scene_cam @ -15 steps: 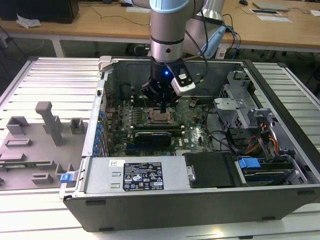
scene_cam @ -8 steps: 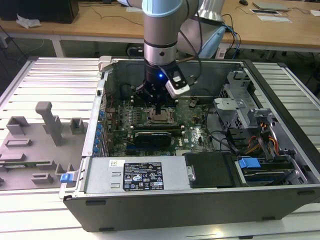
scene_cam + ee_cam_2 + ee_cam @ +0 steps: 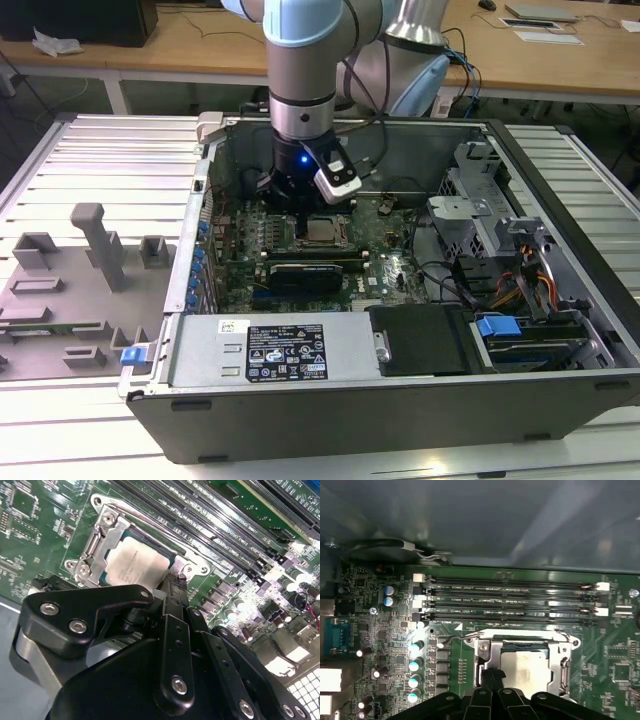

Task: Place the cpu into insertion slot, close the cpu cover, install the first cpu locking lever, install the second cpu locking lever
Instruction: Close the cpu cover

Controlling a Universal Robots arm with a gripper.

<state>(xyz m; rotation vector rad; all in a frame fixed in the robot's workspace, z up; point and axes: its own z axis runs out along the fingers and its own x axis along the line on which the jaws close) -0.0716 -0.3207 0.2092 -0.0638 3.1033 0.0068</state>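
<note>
Cpu point(image 3: 321, 233): centre of the exterior view, seated flat in insertion slot point(image 3: 172, 561), with cpu cover point(image 3: 107, 527) lying over its edges. Likely light, stiff, with a fragile underside; best held by bare edges, not pressed on top. Arm points straight down into the computer case point(image 3: 400, 400), wrist vertical. End effector point(image 3: 175, 582) looks pressed together, tip at the cover's edge.

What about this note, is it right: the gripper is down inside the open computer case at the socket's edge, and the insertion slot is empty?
No. The insertion slot is not empty: the cpu lies in it, as the second wrist view shows. The rest holds: the gripper is down inside the open computer case at the socket's edge.
</note>
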